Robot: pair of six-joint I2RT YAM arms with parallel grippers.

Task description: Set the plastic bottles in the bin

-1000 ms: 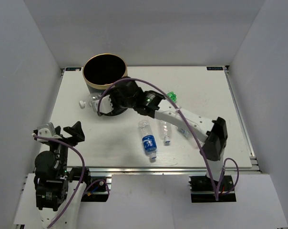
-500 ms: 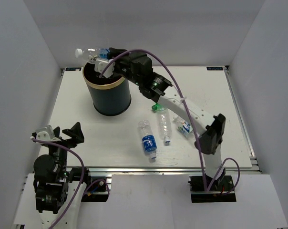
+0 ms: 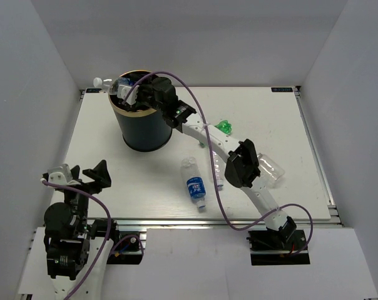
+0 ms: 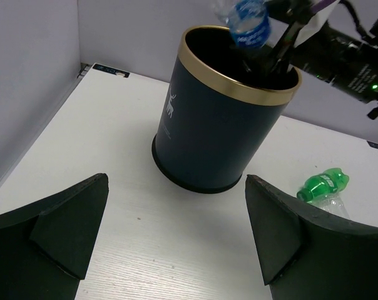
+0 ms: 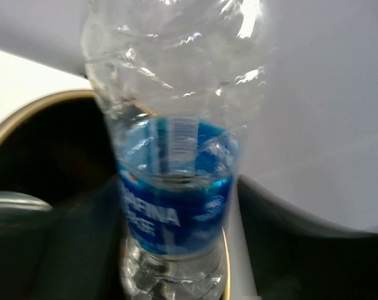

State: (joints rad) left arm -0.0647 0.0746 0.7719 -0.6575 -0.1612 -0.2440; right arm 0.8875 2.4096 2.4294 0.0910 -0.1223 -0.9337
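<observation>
Well, nearest me the left gripper (image 3: 89, 174) sits parked, jaws spread wide and empty, same as a second ago. On the counter (image 3: 270, 112) beyond it, five bottles wait untouched: the blue-labelled bottle (image 3: 194, 184), the clear bottle (image 3: 217, 178) just beside it, a second clear bottle (image 3: 273, 170) by the right arm's elbow, one hidden under that arm, and the green bottle (image 3: 224, 126) further back.

Past them stands the bin (image 3: 145, 131), and that is where the change is. A second ago the right gripper (image 3: 134, 92) was well above the counter in front of the bin. Half a second ago it had the sixth bottle (image 3: 111, 84) raised above the far rim. Now it has dropped to the bin's mouth.

That bottle lies tilted across the left rim, its body over the opening and its cap end poking outside. The wrist view shows it between the fingers, blurred, and the gripper is opening to let it go. I judge this to be the drop. One of six is nearly in, though the overhanging cap could tip it outward.
</observation>
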